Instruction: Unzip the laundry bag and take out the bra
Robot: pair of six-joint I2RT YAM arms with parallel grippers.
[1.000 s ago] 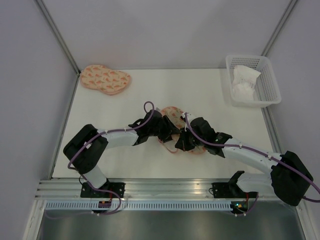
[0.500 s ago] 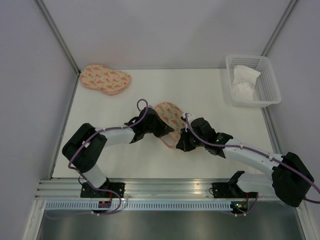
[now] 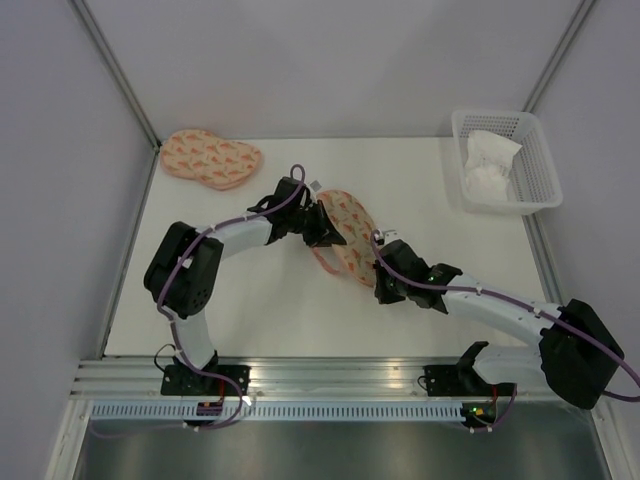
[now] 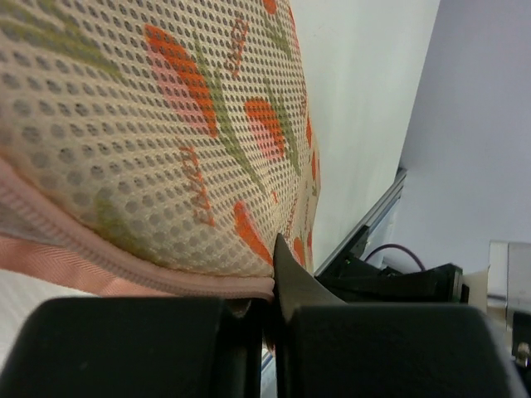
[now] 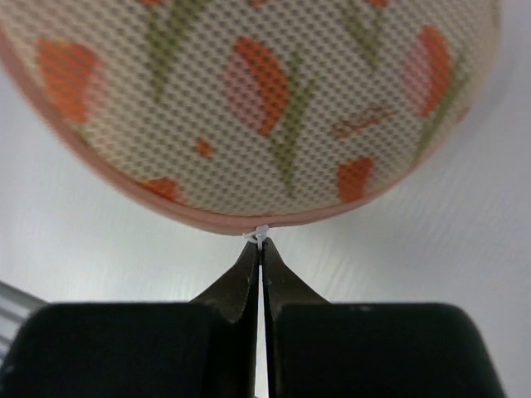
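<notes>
The laundry bag, peach with orange leaf print and a pink rim, is stretched between my two grippers at the table's middle. My left gripper is shut on the bag's pink zipper rim at its far-left end; its pinch point shows in the left wrist view. My right gripper is at the bag's near-right end, shut on the small white zipper pull at the rim. The bag fills the top of the right wrist view. The bra is not in view.
A second peach leaf-print pouch lies at the back left corner. A white lattice basket holding white cloth stands at the back right. The right arm shows behind the bag in the left wrist view.
My left gripper has moved back and slightly left with the bag's end, and the bag now lies stretched out diagonally. My right gripper has shifted a little to the right and lower.
</notes>
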